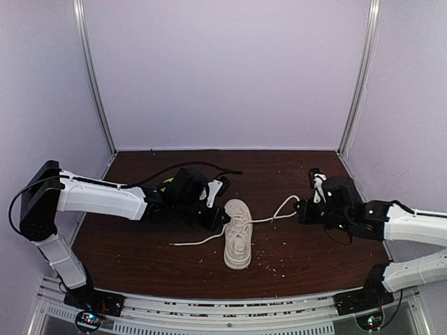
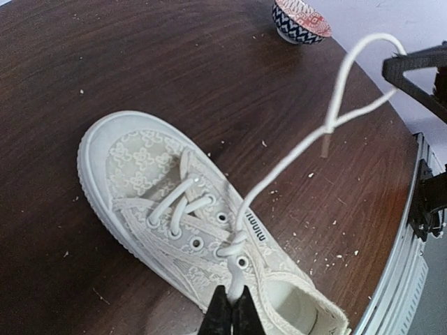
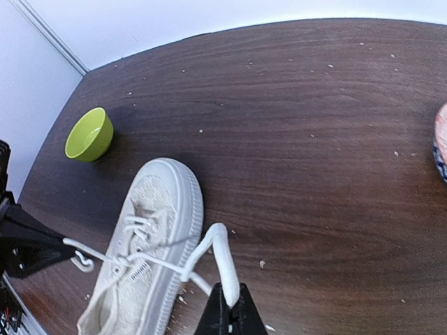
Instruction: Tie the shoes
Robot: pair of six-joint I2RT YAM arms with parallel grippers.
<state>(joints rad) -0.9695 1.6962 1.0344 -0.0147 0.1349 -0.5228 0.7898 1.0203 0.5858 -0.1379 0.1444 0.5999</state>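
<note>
From above, the off-white sneaker (image 1: 237,241) sits on its sole in the middle of the brown desk (image 1: 279,171), between the two arms. The left gripper (image 1: 222,222) is right at the sneaker's left side. The right gripper (image 1: 302,213) is off to the right, apart from the sneaker. A white lace (image 1: 272,218) runs from the sneaker across to the right gripper and makes a small loop there. One more bit of lace lies loose on the desk, to the left and near. Tiny pale crumbs (image 1: 269,262) are scattered on the desk.

In the left wrist view, the left gripper (image 2: 230,310) is pinched tight on the lace (image 2: 293,157), just above the sneaker's (image 2: 150,171) top lace holes. The lace rises in a loop to the black right gripper (image 2: 412,70) at the right edge. A patterned bowl (image 2: 300,19) stands farther off.

In the right wrist view, the right gripper (image 3: 227,310) is squeezed closed on the thick lace (image 3: 220,251). The sneaker (image 3: 157,230) lies just beside it. The lace stretches over the sneaker to the left gripper (image 3: 28,244). A green bowl (image 3: 89,134) stands beyond the sneaker. The patterned bowl (image 3: 441,143) peeks in at the right edge.
</note>
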